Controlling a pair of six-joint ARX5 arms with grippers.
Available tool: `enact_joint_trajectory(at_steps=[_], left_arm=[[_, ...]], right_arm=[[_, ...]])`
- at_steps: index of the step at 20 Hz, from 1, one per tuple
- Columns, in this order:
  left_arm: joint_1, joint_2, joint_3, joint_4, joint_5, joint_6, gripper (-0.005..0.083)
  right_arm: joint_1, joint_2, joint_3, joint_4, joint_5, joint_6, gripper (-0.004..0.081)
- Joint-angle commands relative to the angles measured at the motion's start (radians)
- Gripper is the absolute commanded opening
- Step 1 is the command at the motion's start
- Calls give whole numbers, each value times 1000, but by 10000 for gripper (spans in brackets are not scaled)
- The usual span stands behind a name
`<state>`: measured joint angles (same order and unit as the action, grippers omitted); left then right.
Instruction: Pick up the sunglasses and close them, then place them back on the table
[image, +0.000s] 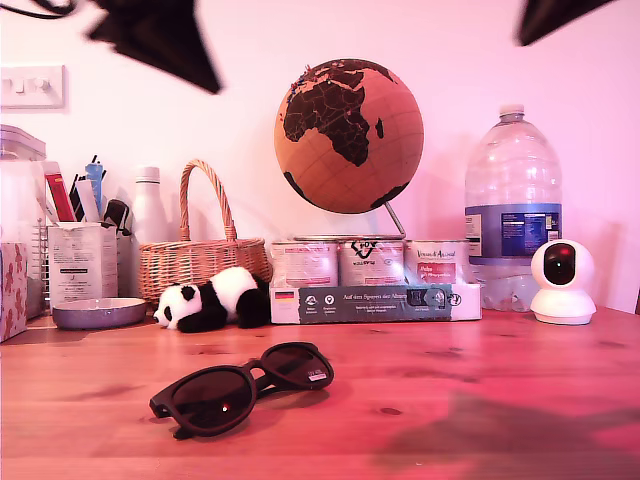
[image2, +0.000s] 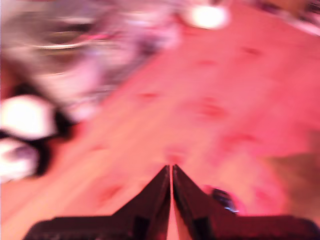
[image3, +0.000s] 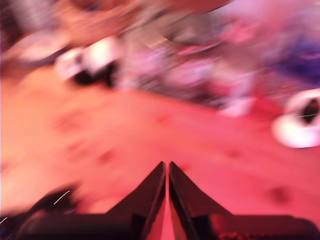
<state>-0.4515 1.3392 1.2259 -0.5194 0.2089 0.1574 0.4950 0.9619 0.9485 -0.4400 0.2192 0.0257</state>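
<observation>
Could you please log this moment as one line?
sunglasses: closed, on table | first gripper: shut, empty | second gripper: shut, empty

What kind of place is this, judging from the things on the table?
Probably a home desk or study corner. On the wooden table stand a globe, a cup of pens and a small indoor camera, against a wall with a light switch.

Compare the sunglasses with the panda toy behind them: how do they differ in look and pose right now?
The sunglasses are all dark, with a small white sticker on one lens; the panda toy is patched black and white. The sunglasses lie folded, arms tucked in, out on open table; the panda toy lies stretched along the back row, in front of the wicker basket. The sunglasses look hard and smooth, the panda toy soft and furry. Both rest on the table, untouched.
</observation>
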Motion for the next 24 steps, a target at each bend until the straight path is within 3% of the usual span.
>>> enact_joint_trajectory(at_steps=[1, 7, 9, 14, 16, 20, 24], left_arm=[[17, -35, -70, 45, -15, -20, -19], [161, -122, -296, 249, -43, -53, -19], [209, -166, -394, 342, -44, -71, -18], [274, -288, -627, 551, -88, -116, -18], [277, -348, -706, 604, -117, -140, -19], [277, -502, -827, 635, -140, -143, -19], [277, -726, -886, 606, -141, -181, -19]], right_arm=[[-63, 2, -54, 36, 1, -14, -12], [-280, 0, -208, 220, -62, -29, -12], [-322, -5, -278, 320, -74, -25, -12], [-332, -65, -490, 610, -79, -20, -12], [-332, -116, -555, 669, -79, -14, -12], [-330, -280, -625, 677, -85, -2, -12], [-298, -495, -632, 591, -112, -3, -12]])
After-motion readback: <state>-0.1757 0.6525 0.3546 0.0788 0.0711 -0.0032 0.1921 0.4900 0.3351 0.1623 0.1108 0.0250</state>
